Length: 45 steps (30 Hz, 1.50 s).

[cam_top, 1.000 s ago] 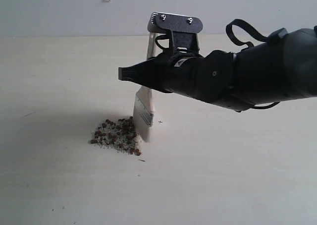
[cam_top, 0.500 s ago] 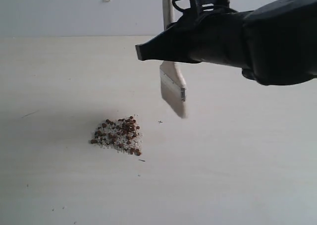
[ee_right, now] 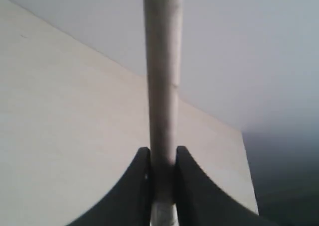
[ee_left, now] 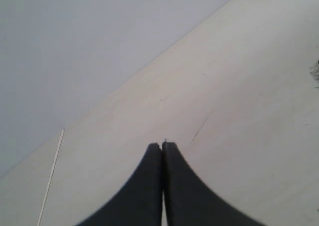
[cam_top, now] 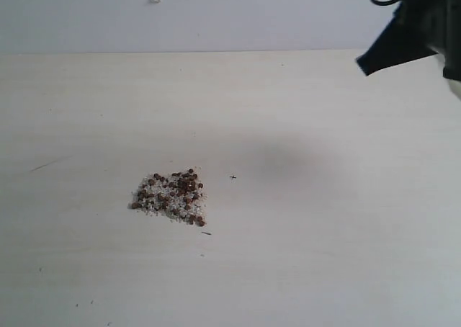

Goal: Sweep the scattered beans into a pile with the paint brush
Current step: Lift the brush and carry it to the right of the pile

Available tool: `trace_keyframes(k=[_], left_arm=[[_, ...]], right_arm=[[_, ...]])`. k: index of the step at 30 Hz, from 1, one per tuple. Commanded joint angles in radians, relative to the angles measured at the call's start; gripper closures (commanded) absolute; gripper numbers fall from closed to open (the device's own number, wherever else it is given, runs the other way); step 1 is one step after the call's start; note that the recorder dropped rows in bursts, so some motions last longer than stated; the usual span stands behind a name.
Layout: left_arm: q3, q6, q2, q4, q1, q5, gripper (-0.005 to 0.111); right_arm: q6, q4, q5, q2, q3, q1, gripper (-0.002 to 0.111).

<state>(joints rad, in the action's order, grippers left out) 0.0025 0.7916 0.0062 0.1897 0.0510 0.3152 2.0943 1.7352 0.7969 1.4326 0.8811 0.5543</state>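
Currently our right fingers [ee_right: 143, 159] are clamping the cream wooden paint brush [ee_right: 162, 76], our left fingers [ee_left: 155, 156] pressing together empty. We are fearing a low pass scattering the piled reddish-brown beans [cam_top: 171, 197].

1. This looks like a robot test bench in a lab or workroom, though nothing in view names the place.
2. The table [cam_top: 324, 255] is a plain, pale wood-grain top with a few faint scuffs.
3. Behind it stands a blank grey-white wall [cam_top: 216, 17].
4. A black robot arm [cam_top: 421, 32] hangs over the table's far corner — the clearest sign.
5. The beans [cam_top: 169, 196] lie heaped straight on the tabletop — a set-up trial.
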Motion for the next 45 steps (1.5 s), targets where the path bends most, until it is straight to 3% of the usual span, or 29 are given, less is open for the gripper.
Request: trace_keyframes(k=[1,5,9,19,25,30,33,45], left_arm=[[-0.002,-0.009,-0.006,0.008,-0.001,-0.007,0.107],[-0.002,-0.009,-0.006,0.008,-0.001,-0.007,0.107],[-0.002,-0.009,-0.006,0.008,-0.001,-0.007,0.107],[-0.002,-0.009,-0.006,0.008,-0.001,-0.007,0.107],[-0.002,-0.009,-0.006,0.008,-0.001,-0.007,0.107],[-0.002,-0.009,-0.006,0.008,-0.001,-0.007,0.107],[-0.002,-0.009,-0.006,0.008,-0.001,-0.007,0.107],[-0.002,-0.009,-0.006,0.008,-0.001,-0.007,0.107]], right_arm=[[0.023,0.009,0.109,0.022,-0.023,-0.090,0.108],[0.023,0.009,0.132,0.039,-0.060,-0.067,0.108],[0.023,0.009,-0.002,0.037,-0.106,0.002,0.108],[-0.442,0.009,-0.797,0.006,-0.143,0.013,0.108],[-0.743,-0.031,-1.074,-0.001,-0.126,-0.143,0.108],[-1.046,-0.397,-1.441,0.053,-0.104,-0.324,0.108],[-1.130,-0.560,-1.664,0.130,-0.082,-0.386,0.108],[-1.061,-0.555,-1.688,0.381,-0.088,-0.392,0.107]])
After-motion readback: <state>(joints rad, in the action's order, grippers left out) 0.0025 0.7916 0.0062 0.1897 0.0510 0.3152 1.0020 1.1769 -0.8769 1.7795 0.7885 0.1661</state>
